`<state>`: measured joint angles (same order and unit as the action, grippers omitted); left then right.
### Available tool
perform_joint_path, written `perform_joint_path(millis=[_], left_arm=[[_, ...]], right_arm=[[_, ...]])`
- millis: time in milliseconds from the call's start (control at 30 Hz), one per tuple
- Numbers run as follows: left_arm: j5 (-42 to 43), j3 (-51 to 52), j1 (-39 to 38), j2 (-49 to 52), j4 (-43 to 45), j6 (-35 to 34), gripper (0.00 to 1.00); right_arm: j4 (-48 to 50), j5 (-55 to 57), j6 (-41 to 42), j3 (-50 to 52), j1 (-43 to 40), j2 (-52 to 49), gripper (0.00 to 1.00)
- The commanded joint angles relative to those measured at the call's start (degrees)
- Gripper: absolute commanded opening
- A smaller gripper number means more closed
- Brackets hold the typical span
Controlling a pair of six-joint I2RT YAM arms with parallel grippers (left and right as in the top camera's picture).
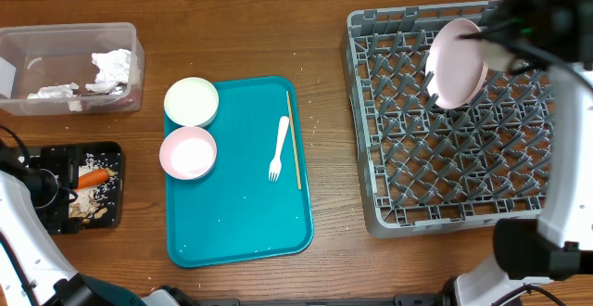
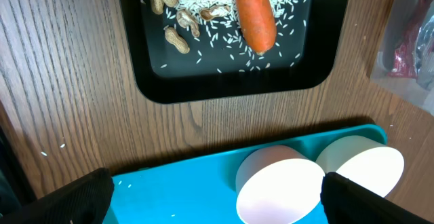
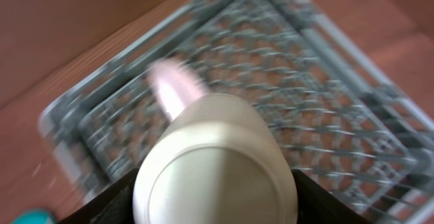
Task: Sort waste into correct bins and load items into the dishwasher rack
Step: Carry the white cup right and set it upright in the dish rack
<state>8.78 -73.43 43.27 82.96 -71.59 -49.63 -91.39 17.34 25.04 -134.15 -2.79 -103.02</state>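
The white cup (image 1: 454,65) is held above the far side of the dishwasher rack (image 1: 463,167), and it could be lost from here in two ways. If it is let go before its lower rim is seated between two rows of tines, it would likely tip flat across the pegs or roll. If it is pushed down out of line with a slot, its rim would be jammed on a tine and the rack could be shifted on the surface (image 1: 334,46). The hold appears to be taken at the rim only, so a slip under the plate's own weight is also judged possible.

In the overhead view the pink plate stands in the rack, to the left of the cup in the right gripper. In the blurred right wrist view a pale round form fills the space between the two fingers.

The left gripper (image 2: 217,182) is spread wide and empty, near the black tray (image 2: 146,88) with the carrot (image 2: 254,13).
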Motion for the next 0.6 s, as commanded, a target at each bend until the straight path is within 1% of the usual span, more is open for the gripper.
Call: perform_joint_path(millis=[0, 167, 300, 400, 567], left_arm=[[-0.6, 0.3, 0.2, 0.2, -0.1, -1.0, 1.00], [-0.6, 0.3, 0.2, 0.2, -0.1, -1.0, 1.00], [-0.6, 0.3, 0.2, 0.2, -0.1, -1.0, 1.00], [-0.6, 0.3, 0.2, 0.2, -0.1, -1.0, 1.00], [-0.6, 0.3, 0.2, 0.2, -0.1, -1.0, 1.00]], right_arm=[[0.4, -1.0, 0.1, 0.0, -7.0, 0.7, 0.41], [2.9, -2.6, 0.0, 2.8, -15.8, 0.4, 0.44], [6.1, -8.5, -1.9, 8.0, -20.7, -0.2, 0.44], [9.4, -11.1, -2.5, 14.7, -22.5, -0.3, 0.44], [16.4, -13.2, -2.5, 26.9, -22.8, -0.3, 0.45]])
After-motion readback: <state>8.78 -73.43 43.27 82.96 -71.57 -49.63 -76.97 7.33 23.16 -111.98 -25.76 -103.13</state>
